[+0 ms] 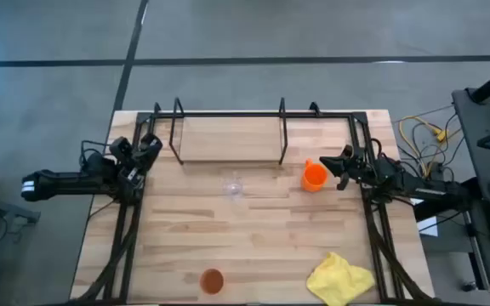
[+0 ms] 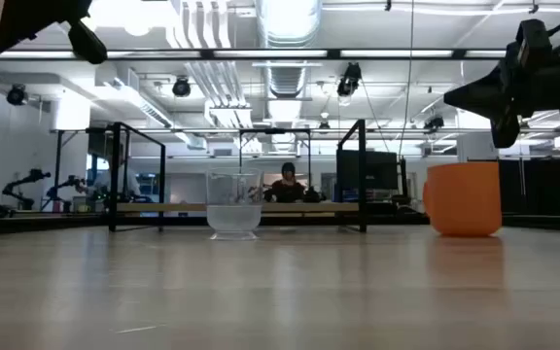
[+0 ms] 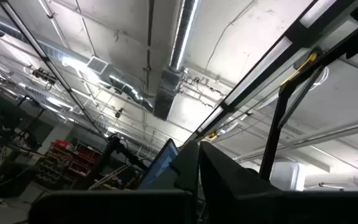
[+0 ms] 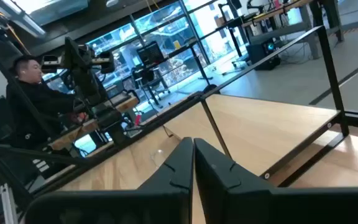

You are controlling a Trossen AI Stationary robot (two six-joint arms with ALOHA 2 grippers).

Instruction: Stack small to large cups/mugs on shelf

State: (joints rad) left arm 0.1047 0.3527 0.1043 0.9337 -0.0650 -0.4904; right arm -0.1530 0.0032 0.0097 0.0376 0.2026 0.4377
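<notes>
The orange mug (image 1: 314, 176) (image 2: 463, 199) stands upright on the table, just in front of the right end of the black wire rack (image 1: 228, 114). The tiny clear glass (image 1: 233, 185) (image 2: 234, 204) stands upright near the table's middle. The terracotta tumbler (image 1: 212, 280) stands at the near edge. My right gripper (image 1: 327, 162) (image 4: 193, 146) is shut. It hovers beside and above the mug's right side, clear of it in the low view (image 2: 507, 131). My left gripper (image 1: 151, 144) (image 3: 199, 152) is shut and raised at the table's left edge, pointing up.
A crumpled yellow cloth (image 1: 340, 278) lies at the near right corner. The rack's upright loops (image 1: 282, 136) (image 2: 361, 175) stand along the far edge. A person (image 4: 27, 99) sits beyond the table. Bare wood lies between the glass and the tumbler.
</notes>
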